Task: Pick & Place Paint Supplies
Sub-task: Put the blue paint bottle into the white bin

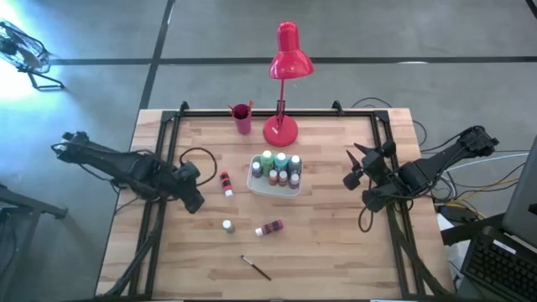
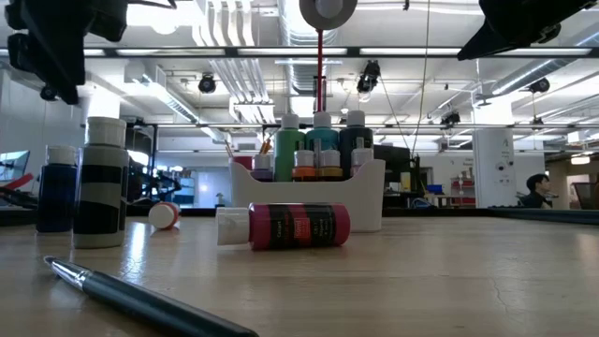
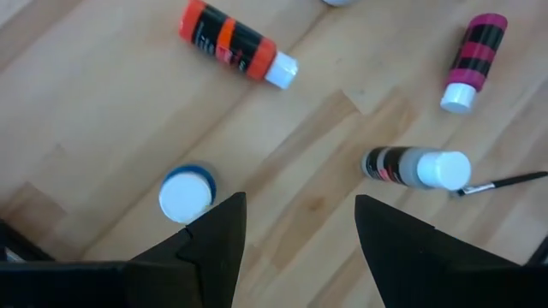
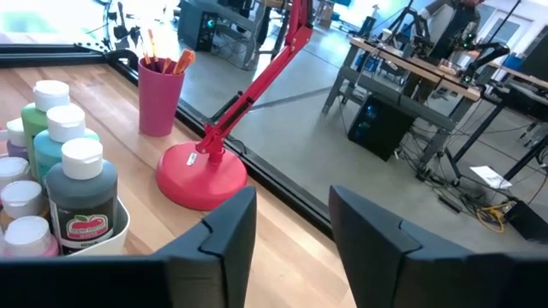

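My left gripper [image 3: 300, 235] hangs open over the table's left half, touching nothing. Below it a blue bottle [image 3: 187, 193] and a grey bottle [image 3: 417, 167] stand upright on their bases. An orange bottle [image 3: 235, 43] and a pink bottle [image 3: 473, 60] lie on their sides. A thin dark brush [image 1: 256, 267] lies flat near the front edge. A white tray [image 1: 254, 183] at the middle holds several upright bottles [image 1: 279, 168]. My right gripper [image 4: 291, 231] is open and empty. It hangs to the right of the tray and points past it toward the table's far edge.
A red desk lamp [image 1: 281, 130] stands on its round base at the far edge. Left of it is a pink cup [image 1: 242, 117] with brushes. A dark frame [image 1: 159, 168] runs along the table's sides. Bare wood lies between the tray and the right arm.
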### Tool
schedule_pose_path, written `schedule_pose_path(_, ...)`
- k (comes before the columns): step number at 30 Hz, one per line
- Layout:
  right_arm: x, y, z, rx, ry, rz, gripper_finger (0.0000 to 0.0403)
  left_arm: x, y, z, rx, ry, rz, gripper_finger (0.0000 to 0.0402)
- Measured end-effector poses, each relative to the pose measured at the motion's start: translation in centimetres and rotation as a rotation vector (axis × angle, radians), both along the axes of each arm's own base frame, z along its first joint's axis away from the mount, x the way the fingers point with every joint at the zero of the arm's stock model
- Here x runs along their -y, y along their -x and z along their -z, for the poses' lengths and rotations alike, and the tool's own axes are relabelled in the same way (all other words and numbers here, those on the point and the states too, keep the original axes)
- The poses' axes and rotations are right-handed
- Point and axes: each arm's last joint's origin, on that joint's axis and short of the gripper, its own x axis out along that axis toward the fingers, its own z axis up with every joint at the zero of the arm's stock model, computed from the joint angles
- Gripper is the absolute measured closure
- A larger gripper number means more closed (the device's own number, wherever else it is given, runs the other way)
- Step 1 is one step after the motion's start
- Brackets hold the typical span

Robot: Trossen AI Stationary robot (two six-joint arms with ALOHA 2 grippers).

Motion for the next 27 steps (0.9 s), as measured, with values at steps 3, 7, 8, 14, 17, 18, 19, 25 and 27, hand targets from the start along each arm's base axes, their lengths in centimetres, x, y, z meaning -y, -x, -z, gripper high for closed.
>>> schedule_pose_path(3, 0.0, 0.0, 0.0, -0.001, 0.0, 0.0, 0.0264, 0.5, 0.1, 0.0, 0.0, 0.017, 0.005, 0.0179)
schedule_pose_path(7, 0.0, 0.0, 0.0, -0.002, 0.002, -0.001, 0.0271, 1.1, 0.4, 0.0, -0.001, 0.021, 0.045, 0.0179)
schedule_pose_path(8, 0.0, 0.0, 0.0, -0.002, 0.002, -0.001, 0.0272, 1.2, 0.4, 0.0, -0.001, 0.021, 0.056, 0.0179)
schedule_pose_path(14, 0.0, 0.0, 0.0, -0.005, 0.003, -0.002, 0.0278, 1.7, 0.7, 0.4, -0.016, 0.011, 0.1, 0.0179)
schedule_pose_path(17, 0.0, 0.0, 0.0, -0.004, 0.003, -0.002, 0.0273, 1.7, 0.8, 1.2, -0.04, 0.0, 0.084, 0.0179)
schedule_pose_path(18, 0.0, 0.0, 0.0, -0.002, 0.002, -0.002, 0.0269, 1.6, 0.9, 1.6, -0.051, -0.001, 0.073, 0.0179)
schedule_pose_path(19, 0.0, 0.0, 0.0, -0.002, 0.002, -0.002, 0.0265, 1.6, 0.9, 1.9, -0.06, -0.001, 0.061, 0.0179)
schedule_pose_path(25, 0.0, -0.1, 0.0, 0.001, 0.0, -0.002, 0.0236, 1.1, 1.3, 2.8, -0.119, -0.007, -0.04, 0.0179)
schedule_pose_path(27, 0.0, -0.1, 0.0, 0.004, -0.002, -0.001, 0.0228, 1.0, 1.5, 2.9, -0.136, -0.031, -0.046, 0.018)
